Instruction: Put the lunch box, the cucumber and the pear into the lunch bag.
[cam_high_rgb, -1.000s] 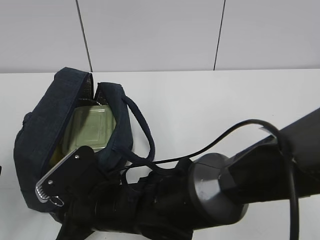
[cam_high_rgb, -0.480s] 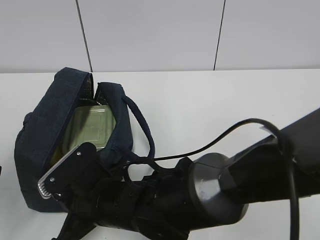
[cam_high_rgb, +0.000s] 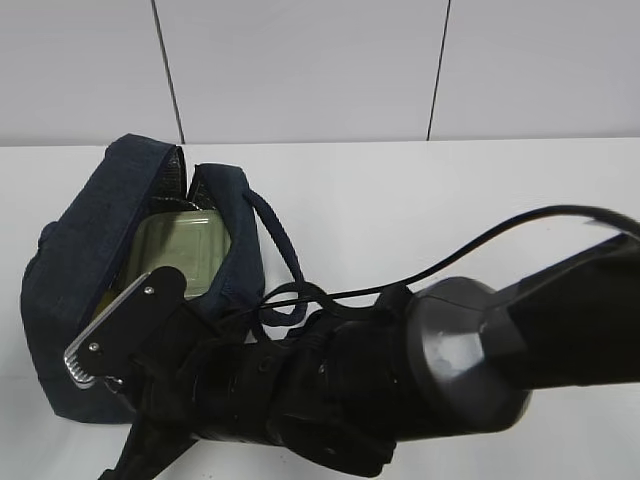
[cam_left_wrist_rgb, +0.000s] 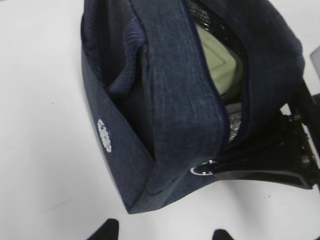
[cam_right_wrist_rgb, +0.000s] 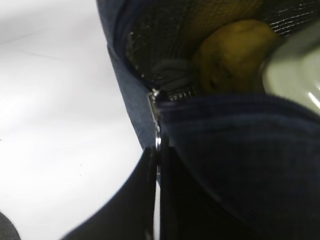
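White worktop, grey panelled wall behind.
Right gripper (cam_right_wrist_rgb: 157, 165) clenched, apparently on the zipper pull (cam_right_wrist_rgb: 156, 120), at the lunch bag's (cam_high_rgb: 85, 250) near end; left gripper's (cam_left_wrist_rgb: 162, 232) fingers apart.

Right claw (cam_right_wrist_rgb: 157, 165) pinched on the metal zipper pull (cam_right_wrist_rgb: 157, 120) at the lunch bag (cam_right_wrist_rgb: 240, 150) mouth, pear (cam_right_wrist_rgb: 232, 52) inside.

The lunch box (cam_high_rgb: 180, 255) and the pear (cam_right_wrist_rgb: 235, 52) lie side by side inside the lunch bag (cam_high_rgb: 85, 260) on the table (cam_high_rgb: 420, 200)
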